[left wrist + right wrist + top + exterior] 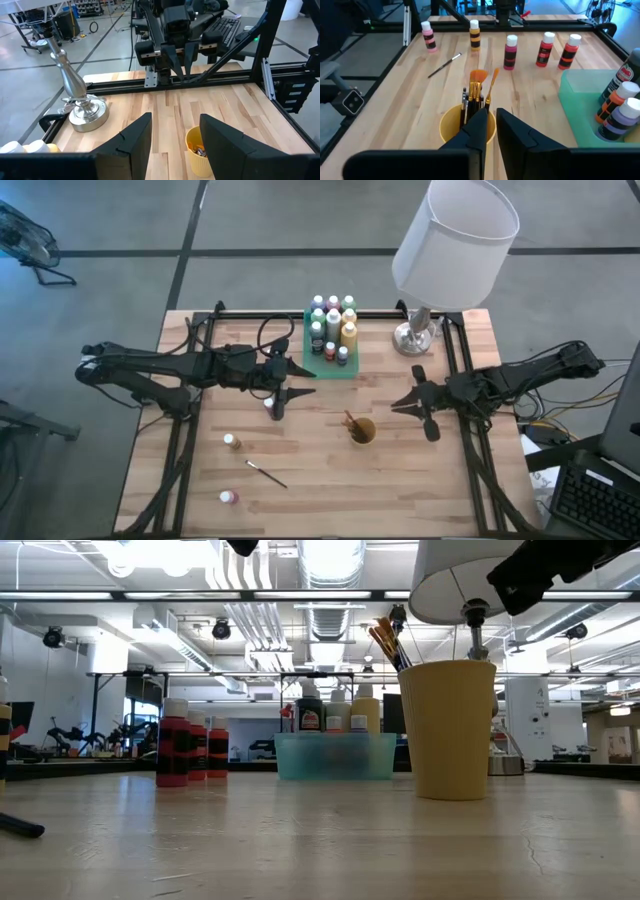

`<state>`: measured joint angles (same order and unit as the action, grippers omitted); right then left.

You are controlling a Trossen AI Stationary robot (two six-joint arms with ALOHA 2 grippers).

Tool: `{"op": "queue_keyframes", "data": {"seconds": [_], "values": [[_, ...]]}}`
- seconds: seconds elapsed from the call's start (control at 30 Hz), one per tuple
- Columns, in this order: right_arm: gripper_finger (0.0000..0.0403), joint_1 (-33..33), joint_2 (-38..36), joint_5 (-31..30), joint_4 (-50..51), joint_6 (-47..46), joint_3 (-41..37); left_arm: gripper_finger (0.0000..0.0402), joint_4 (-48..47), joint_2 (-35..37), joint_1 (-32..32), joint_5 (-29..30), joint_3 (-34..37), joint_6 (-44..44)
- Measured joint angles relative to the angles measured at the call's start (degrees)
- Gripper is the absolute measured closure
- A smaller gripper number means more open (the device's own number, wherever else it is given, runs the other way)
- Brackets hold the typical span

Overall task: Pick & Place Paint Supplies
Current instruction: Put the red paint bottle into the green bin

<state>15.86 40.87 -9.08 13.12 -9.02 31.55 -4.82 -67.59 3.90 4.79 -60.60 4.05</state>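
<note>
Wood table [420, 480]: L gripper [172, 145] jaws apart, empty; R gripper [490, 131] jaws nearly shut, empty, above brush cup [451, 131]

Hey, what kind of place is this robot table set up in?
Probably a robotics lab or open workshop. The low view shows an exposed ceiling with ducts and strip lights over a big hall, other benches stand beyond the wooden table, and a keyboard sits behind the right arm.

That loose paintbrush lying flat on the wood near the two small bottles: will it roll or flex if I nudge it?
The loose paintbrush looks thin, so it probably slides or pivots easily. Its handle seems round, so rolling is possible. It lies flat on the table, which likely makes it awkward to pinch.
</note>
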Motion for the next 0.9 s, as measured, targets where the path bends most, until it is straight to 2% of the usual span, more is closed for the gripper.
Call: {"op": "queue_keyframes", "data": {"seconds": [0.23,0.47,0.6,0.77,0.9], "values": [[0.0368,0.0,1.8,0.0,0.0,0.0,0.0,0.0230,0.0,0.0,0.0,0.0,0.0,0.0],[0.0350,0.0,3.8,-0.1,-1.3,0.2,0.0,0.0230,0.2,0.0,0.0,0.0,0.0,0.0],[0.0338,0.0,5.6,-0.1,-5.4,3.9,0.0,0.0229,0.0,0.0,0.0,0.5,0.0,-0.4],[0.0325,0.0,6.8,-1.4,-7.0,2.7,0.0,0.0232,-2.9,-0.1,0.0,0.7,0.0,-6.0],[0.0329,0.0,4.0,-2.0,-3.6,0.7,0.8,0.0234,-7.8,0.4,0.0,2.4,0.0,-8.4]]}}
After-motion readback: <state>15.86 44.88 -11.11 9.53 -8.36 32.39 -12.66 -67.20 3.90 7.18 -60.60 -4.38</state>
